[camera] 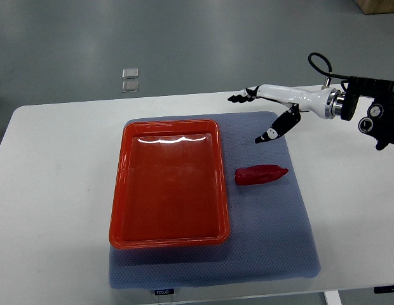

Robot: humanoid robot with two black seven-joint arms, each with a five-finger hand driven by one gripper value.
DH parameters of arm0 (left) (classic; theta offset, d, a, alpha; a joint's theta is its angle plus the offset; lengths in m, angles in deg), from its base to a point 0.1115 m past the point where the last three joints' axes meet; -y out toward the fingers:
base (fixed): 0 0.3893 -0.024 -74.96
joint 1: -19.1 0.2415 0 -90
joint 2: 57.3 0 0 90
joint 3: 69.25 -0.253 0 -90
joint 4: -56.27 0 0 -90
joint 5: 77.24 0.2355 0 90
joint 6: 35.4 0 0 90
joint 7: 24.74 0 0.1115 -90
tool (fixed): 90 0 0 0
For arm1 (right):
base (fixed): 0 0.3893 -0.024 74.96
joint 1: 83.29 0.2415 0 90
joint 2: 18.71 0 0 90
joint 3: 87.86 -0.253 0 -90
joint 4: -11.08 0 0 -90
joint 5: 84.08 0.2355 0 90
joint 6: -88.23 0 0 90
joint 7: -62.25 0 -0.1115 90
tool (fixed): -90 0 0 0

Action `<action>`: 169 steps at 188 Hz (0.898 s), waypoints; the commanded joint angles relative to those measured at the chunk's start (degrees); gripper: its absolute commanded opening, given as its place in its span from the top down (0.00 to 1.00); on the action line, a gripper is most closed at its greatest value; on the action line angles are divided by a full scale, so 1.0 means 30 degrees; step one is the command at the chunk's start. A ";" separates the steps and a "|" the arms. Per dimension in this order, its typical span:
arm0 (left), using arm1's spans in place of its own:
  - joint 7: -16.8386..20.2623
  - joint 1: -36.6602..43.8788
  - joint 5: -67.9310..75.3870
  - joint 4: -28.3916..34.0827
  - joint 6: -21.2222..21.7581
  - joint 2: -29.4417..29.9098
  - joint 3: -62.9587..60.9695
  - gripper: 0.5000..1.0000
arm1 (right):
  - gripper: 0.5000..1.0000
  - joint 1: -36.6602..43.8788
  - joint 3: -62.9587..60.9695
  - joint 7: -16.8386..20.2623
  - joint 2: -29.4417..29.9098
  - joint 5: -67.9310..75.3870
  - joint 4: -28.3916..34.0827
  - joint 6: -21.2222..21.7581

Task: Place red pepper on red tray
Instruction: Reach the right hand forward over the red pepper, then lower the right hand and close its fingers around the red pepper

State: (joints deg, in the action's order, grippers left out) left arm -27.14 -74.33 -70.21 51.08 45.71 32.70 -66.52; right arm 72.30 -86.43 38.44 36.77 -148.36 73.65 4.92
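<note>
Nearest me, a blue-grey mat lies on the white table, carrying the red tray on its left part, a glossy, shallow, rectangular tray with nothing in it. Just right of the tray, apart from its rim, the pepper lies on its side on the mat: small, deep red, long and tapering, blunt end toward the tray and tip pointing right. My right hand hangs over the mat's far right corner, beyond the pepper, fingers spread, thumb hanging down, holding nothing.
</note>
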 commanded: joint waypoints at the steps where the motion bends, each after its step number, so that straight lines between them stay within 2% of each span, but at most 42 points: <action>1: 0.0009 0.0000 0.0001 0.0000 0.0004 0.0000 -0.0001 0.00 | 0.18 0.0138 0.0902 0.0494 0.0138 -0.2096 0.0386 0.0026; 96: 0.0009 0.0000 0.0001 0.0000 0.0004 0.0000 -0.0001 0.00 | 0.20 -0.0038 0.2337 0.1696 0.0548 -0.3151 0.0415 -0.0150; 144: 0.0009 0.0000 0.0001 0.0000 0.0004 0.0000 -0.0001 0.00 | 0.28 -0.0390 0.2337 0.1696 0.0929 -0.3151 0.0415 -0.0326; 169: 0.0009 0.0000 0.0001 0.0000 0.0004 0.0000 -0.0001 0.00 | 0.36 -0.0683 0.2367 0.1696 0.0959 -0.3239 0.0415 -0.0384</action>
State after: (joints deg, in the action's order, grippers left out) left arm -27.11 -74.33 -70.21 51.08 45.71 32.70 -66.52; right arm 70.76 -79.42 43.53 39.54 -157.91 74.90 3.87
